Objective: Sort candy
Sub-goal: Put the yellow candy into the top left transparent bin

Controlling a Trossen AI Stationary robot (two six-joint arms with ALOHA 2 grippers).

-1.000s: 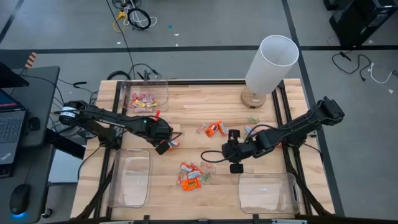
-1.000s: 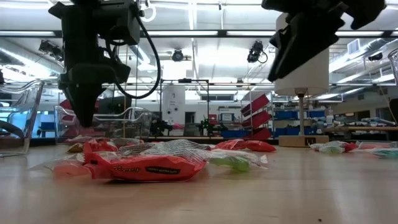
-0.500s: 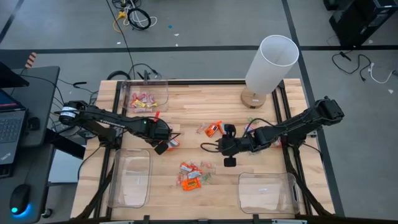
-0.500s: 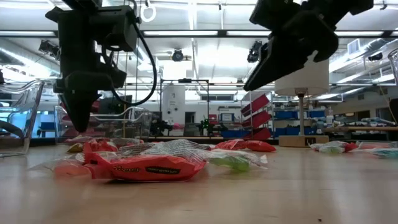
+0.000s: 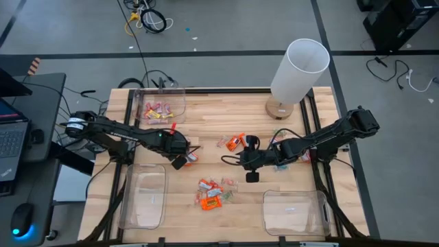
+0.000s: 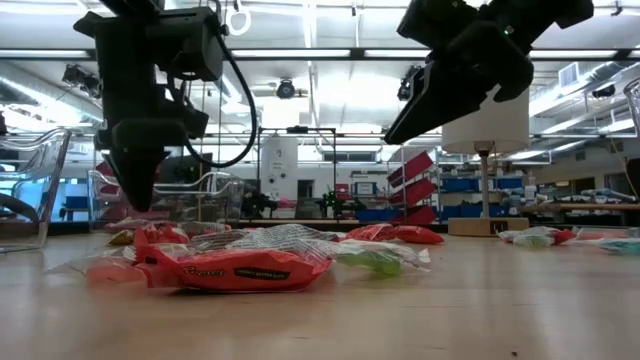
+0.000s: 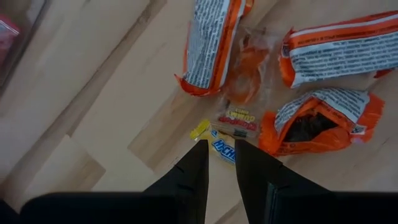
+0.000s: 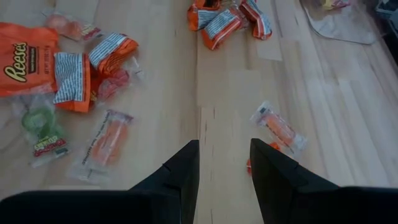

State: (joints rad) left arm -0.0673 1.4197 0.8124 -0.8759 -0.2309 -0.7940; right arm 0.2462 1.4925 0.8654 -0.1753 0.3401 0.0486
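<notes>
Candy lies in loose groups on the wooden table: an orange-wrapped pile [image 5: 209, 194] near the front, orange pieces [image 5: 236, 142] in the middle, and a few pieces [image 5: 192, 156] beside my left gripper. My left gripper [image 5: 182, 161] points down just above the table. Its fingers stand a narrow gap apart [image 7: 219, 149] over a small yellow-and-blue candy [image 7: 214, 142]; I cannot tell whether they touch it. My right gripper [image 5: 236, 161] hangs open [image 8: 225, 146] over bare wood at mid-table, slanting down toward the left. A clear-wrapped orange candy [image 8: 280, 130] lies just beyond it.
Three clear bins stand on the table: one at the far left [image 5: 175, 103] with pink candy in it, one at the near left [image 5: 144, 199], one at the near right [image 5: 295, 213]. A white cylinder on a wooden base [image 5: 298, 68] stands at the far right. More candy [image 5: 278, 134] lies near the right arm.
My right gripper has moved toward the table's left edge and a little toward its far edge, sinking slightly. It now slants over the middle of the table. The candy has stayed where it was.
</notes>
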